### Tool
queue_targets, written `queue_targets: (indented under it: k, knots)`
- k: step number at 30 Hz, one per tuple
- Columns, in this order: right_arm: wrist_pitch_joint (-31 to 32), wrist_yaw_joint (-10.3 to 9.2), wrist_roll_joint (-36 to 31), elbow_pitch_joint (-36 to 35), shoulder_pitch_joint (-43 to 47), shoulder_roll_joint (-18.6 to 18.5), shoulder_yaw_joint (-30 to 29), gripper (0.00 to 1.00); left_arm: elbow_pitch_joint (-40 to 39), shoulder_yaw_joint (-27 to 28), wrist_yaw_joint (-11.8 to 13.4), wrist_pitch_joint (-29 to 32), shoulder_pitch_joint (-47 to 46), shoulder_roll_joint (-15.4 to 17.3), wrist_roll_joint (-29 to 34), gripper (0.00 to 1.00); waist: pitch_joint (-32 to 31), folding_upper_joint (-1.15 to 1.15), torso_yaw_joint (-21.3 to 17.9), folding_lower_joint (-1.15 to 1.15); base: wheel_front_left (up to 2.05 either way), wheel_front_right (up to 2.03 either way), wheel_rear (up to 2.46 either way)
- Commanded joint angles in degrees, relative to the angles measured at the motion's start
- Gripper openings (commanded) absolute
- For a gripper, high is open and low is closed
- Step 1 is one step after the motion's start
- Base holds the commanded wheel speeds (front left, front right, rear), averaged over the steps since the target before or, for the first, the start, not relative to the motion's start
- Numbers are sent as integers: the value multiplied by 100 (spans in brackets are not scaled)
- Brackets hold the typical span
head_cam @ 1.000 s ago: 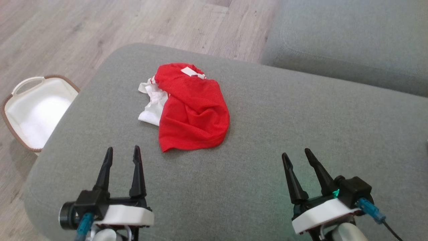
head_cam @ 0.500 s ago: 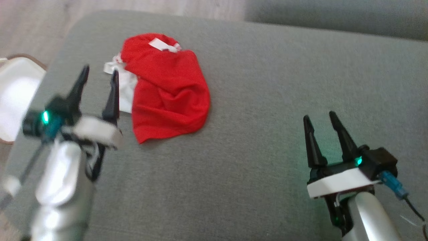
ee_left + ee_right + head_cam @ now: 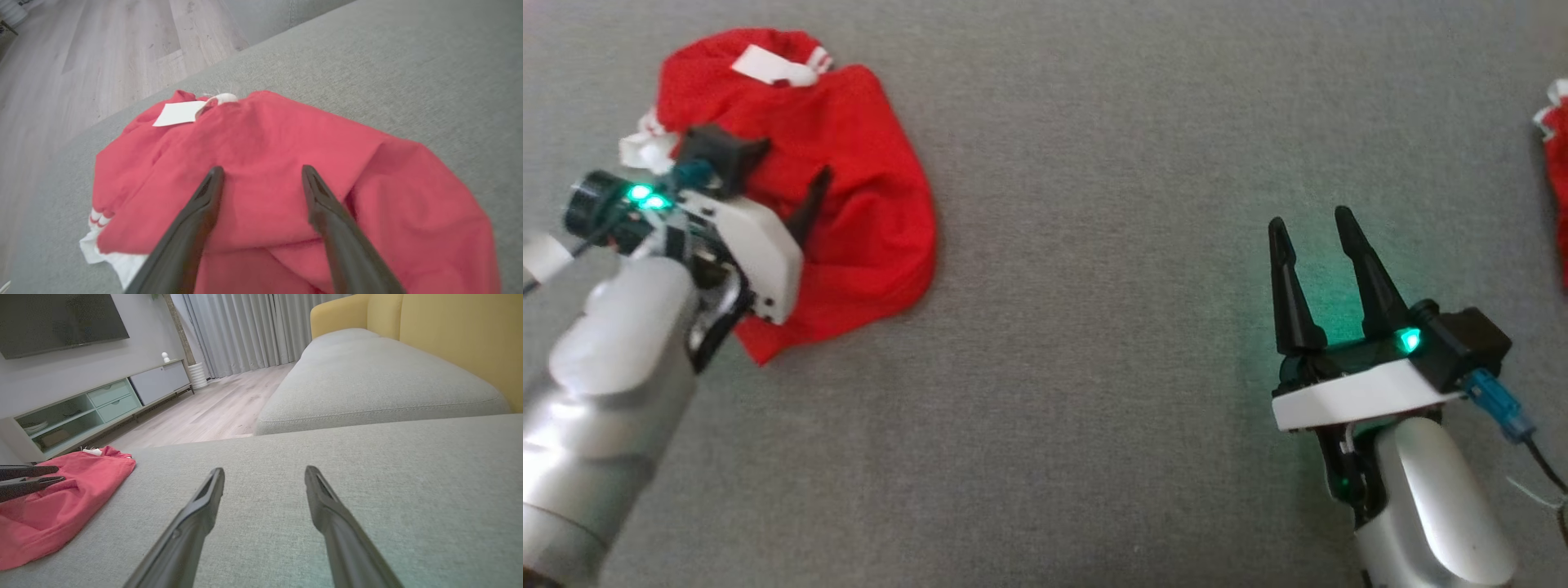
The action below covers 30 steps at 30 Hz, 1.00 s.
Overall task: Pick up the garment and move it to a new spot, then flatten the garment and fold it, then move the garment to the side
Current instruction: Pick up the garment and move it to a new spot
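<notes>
This is a home living room: grey fabric sofa (image 3: 367, 375) with yellow backrest (image 3: 449, 335), dark wall-mounted flat screen (image 3: 61, 322) over a low white mint-drawered cabinet (image 3: 110, 400), grey pleated curtains (image 3: 245, 330), pale plank floor (image 3: 204, 412).

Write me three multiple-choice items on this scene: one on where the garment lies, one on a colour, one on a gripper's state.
1. Where does the red garment lie?
A. on a wooden table
B. on the grey sofa cushion
C. in a basket

2. What colour is the label on it?
A. white
B. blue
C. black

3. How does the left gripper stand?
A. shut on the garment
B. open, fingers spread over the garment
C. shut, away from the garment

Answers:
1 B: grey fabric surrounds the garment in the head view.
2 A: the tag near the garment's far edge is plainly white.
3 B: the left wrist view shows both fingers apart with red cloth between them.
</notes>
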Motion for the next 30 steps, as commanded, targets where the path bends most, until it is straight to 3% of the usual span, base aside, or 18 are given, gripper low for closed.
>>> queue_targets:
  k: [1, 7, 8, 9, 10, 20, 30]
  knots:
    - [-61, -4, 14, -216, -124, 9, 149, 100, -91, 188, 11, -6, -321, 304, -40, 100, 112, 0, -118, -1, 0, 0, 0]
    - [-61, -4, -11, -245, -190, 9, 165, 100, 182, -481, 11, 2, -568, 455, -672, 100, 217, 0, -264, -1, 0, 0, 0]
    - [-61, -4, -17, -243, -196, 9, 163, 100, 201, -594, 11, 9, -582, 450, -781, 93, 221, 0, -275, -1, 0, 0, 0]
    - [-61, -4, -20, -241, -202, 9, 162, 100, 207, -690, 11, -23, -604, 454, -883, 40, 222, 0, -287, -1, 0, 0, 0]
    - [-61, -4, -20, -239, -206, 9, 165, 100, 205, -765, 11, -116, -640, 466, -957, 0, 219, 0, -299, -1, 0, 0, 0]
    - [-61, -4, 50, -116, -157, 9, 214, 100, 230, -1010, 10, -2044, -975, 293, -927, 0, -196, 0, -400, -1, 0, 0, 0]
    - [-61, -4, 193, -68, -141, 9, 261, 100, -462, -957, 31, -2384, -1140, -117, -867, 0, -522, 0, -778, -1, 0, 0, 0]
